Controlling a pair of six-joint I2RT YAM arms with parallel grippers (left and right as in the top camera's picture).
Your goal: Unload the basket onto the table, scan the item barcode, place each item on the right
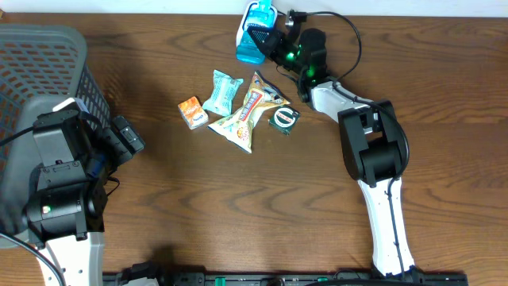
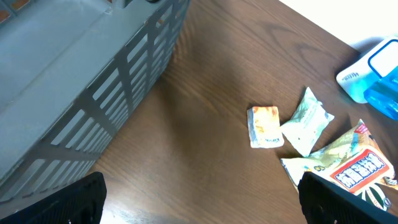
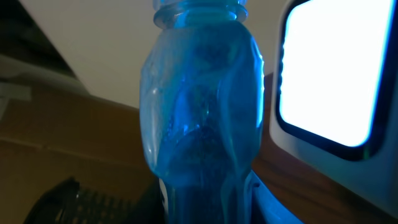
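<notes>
I see my right gripper (image 1: 275, 44) at the far edge of the table (image 1: 238, 206), jaws partly closed around the blue bottle (image 1: 252, 33), which fills its wrist camera beside a bright white screen (image 3: 329, 68). My left gripper (image 1: 128, 137) hangs spread wide and empty beside the grey basket (image 1: 48, 56), left of the snack packets (image 1: 242, 107)

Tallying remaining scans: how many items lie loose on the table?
4: orange packet, pale green packet beside it, large snack bag, round green item rightmost. Others may hide underneath.
</notes>
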